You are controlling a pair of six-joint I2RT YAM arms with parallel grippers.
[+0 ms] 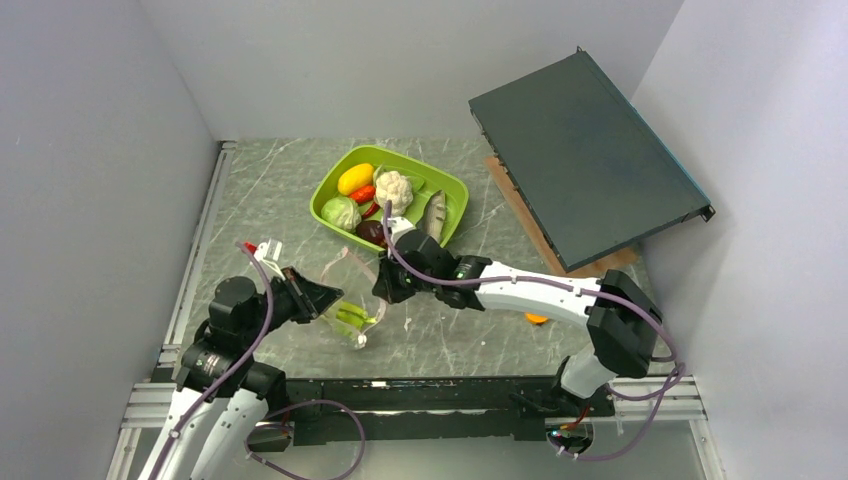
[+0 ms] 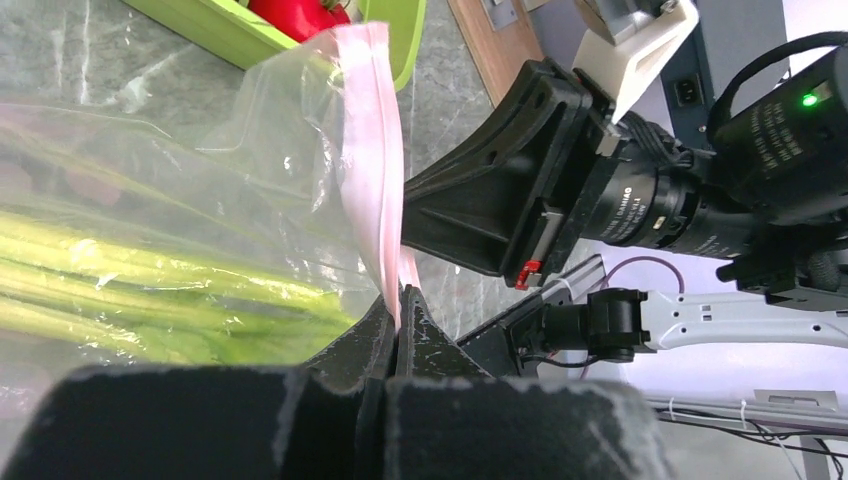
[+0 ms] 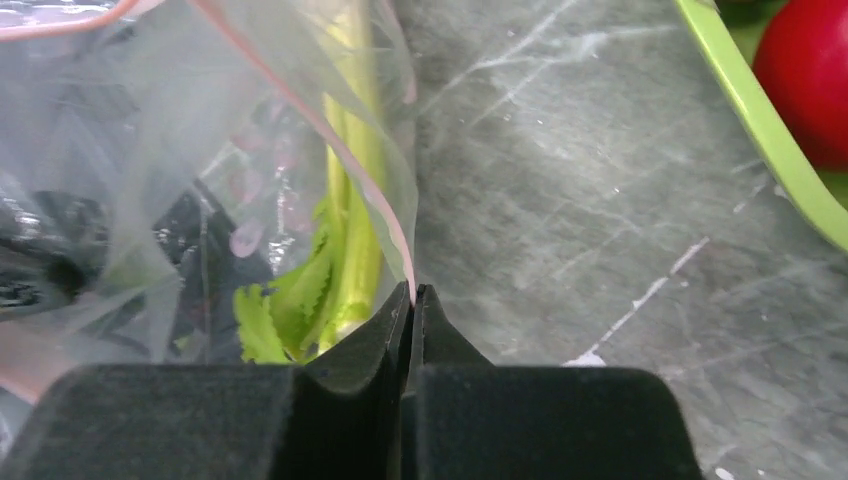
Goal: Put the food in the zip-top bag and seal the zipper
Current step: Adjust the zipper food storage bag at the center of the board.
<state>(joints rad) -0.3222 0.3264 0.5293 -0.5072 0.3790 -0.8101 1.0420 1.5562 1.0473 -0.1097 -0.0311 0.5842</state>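
Grey marbled tabletop point(image 1: 270, 190) boxed by white walls point(image 1: 400, 60), clear crinkly zip-top bag point(image 1: 345, 280) near front centre, mouth facing up near lime-green plastic tray point(image 1: 456, 190), pale leafy stalk point(image 1: 352, 317) inside lying crosswise, left tool point(image 2: 398, 300) and right tool point(image 3: 412, 292) each pinching its pink zipper rim point(image 2: 370, 150).

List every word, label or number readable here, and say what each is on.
"DAMIAO" (best reading): white print on the black motor of the other arm, in the left wrist view. The smaller lines beside it are too small to read.
No text shows on the bag, tray or dark panel.
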